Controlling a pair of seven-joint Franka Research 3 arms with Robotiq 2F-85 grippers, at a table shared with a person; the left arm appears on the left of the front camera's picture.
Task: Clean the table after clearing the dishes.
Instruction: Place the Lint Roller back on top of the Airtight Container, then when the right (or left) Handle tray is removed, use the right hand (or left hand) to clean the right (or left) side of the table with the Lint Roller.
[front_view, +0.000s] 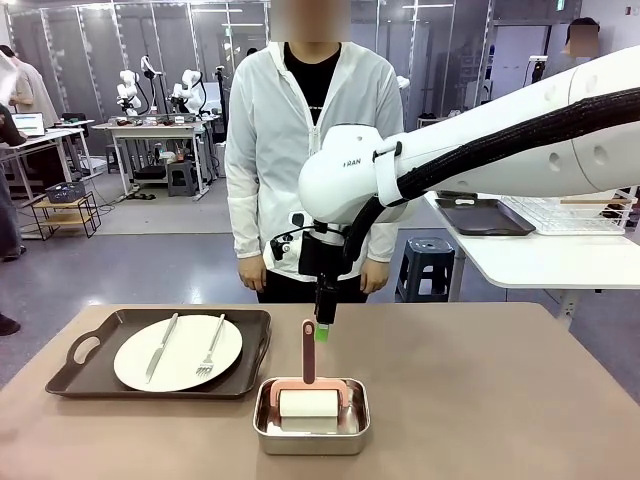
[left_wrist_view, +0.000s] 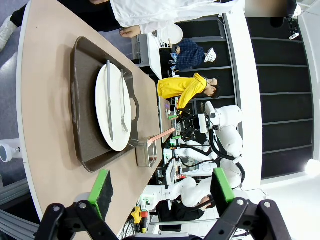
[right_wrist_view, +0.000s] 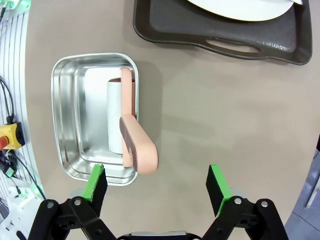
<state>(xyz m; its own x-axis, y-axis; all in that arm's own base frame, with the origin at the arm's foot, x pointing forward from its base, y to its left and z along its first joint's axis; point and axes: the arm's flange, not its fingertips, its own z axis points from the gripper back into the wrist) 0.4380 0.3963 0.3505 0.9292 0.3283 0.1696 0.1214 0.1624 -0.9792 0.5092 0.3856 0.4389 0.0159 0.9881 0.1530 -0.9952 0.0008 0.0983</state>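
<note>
On the taupe-brown table (front_view: 480, 400), at the left, a dark brown handled tray (front_view: 90, 375) carries a white plate (front_view: 180, 352) with a steel knife (front_view: 160, 348) and fork (front_view: 211, 346). My right gripper (front_view: 325, 330) points down just behind and above the pink roller handle (front_view: 308, 350). In the right wrist view the right gripper (right_wrist_view: 155, 182) is open, empty, over the handle (right_wrist_view: 137, 147) and beside the steel pan (right_wrist_view: 65, 100). My left gripper (left_wrist_view: 162, 187) is open and empty, off the table's end, looking along the plate (left_wrist_view: 112, 107) and tray (left_wrist_view: 80, 110).
The steel pan (front_view: 312, 428) with the white roller sits at the table's front middle. A person (front_view: 310, 150) stands at the far edge, hands down. A white side table (front_view: 560, 255) at the right holds a dark tray and a wire rack.
</note>
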